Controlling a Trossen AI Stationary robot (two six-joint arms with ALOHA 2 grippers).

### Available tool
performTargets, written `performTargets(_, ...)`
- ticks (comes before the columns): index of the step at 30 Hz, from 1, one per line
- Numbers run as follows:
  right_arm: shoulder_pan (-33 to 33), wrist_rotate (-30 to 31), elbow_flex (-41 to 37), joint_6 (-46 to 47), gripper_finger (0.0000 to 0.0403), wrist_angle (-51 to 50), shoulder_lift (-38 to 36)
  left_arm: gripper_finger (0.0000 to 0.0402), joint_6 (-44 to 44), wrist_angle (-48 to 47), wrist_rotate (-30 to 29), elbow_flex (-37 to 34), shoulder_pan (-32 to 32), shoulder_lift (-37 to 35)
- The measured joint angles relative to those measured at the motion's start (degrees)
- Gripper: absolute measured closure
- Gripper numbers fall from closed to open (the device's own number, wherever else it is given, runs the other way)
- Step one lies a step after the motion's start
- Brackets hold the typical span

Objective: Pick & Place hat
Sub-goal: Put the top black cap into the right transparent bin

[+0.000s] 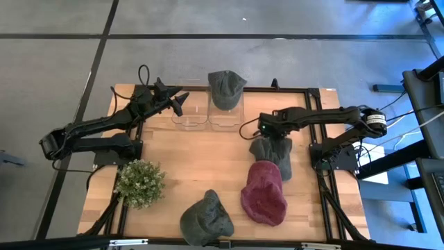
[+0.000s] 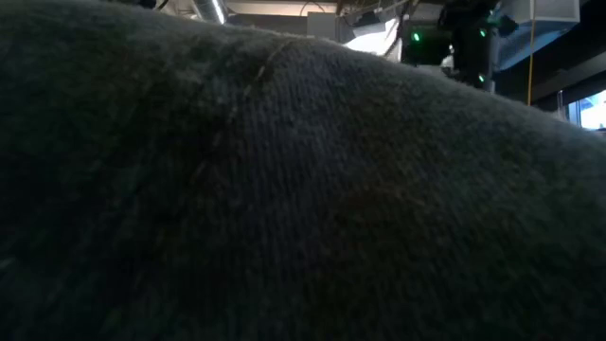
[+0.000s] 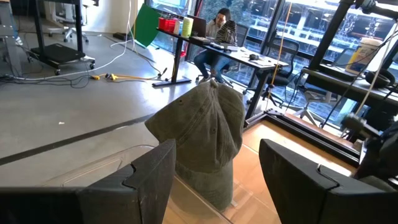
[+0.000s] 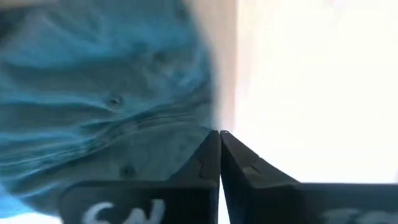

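1. Judging by the layout, one hat is taken as placed: a grey-green cap (image 1: 225,89) is seen draped over the clear stand (image 1: 208,118) at the table's far edge.
2. Three hats are left on the wooden table (image 1: 194,167), all on the near side of the clear stand: a grey cap (image 1: 272,154) nearest it, a maroon cap (image 1: 264,194) touching that cap, and a grey cap (image 1: 206,219) at the near edge.
3. The right gripper (image 1: 265,137) is above the grey cap; its fingers (image 4: 205,158) are seen closed together with no fabric between them.
4. The left gripper (image 1: 179,101) is held beside the clear stand, fingers (image 3: 152,171) spread, nothing held.
5. A potted plant (image 1: 140,182) stands untouched, well away from the clear stand.
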Motion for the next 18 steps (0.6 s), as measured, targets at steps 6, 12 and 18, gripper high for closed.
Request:
performTargets(6, -0.23, 2.58, 5.82, -3.74, 0.0394, -1.35, -0.11, 0.0174, 0.0, -0.04, 0.01, 0.0, 0.0, 0.0)
performTargets(12, -1.28, -1.36, 5.9, -6.13, 0.0393, -3.54, -0.09, 0.0174, -0.05, -2.73, 0.11, 0.0, 0.0, 0.0)
performTargets(18, -3.23, -7.68, 5.82, -5.32, 0.0323, -2.73, -0.11, 0.0174, -0.15, -4.25, 0.13, 0.0, 0.0, 0.0)
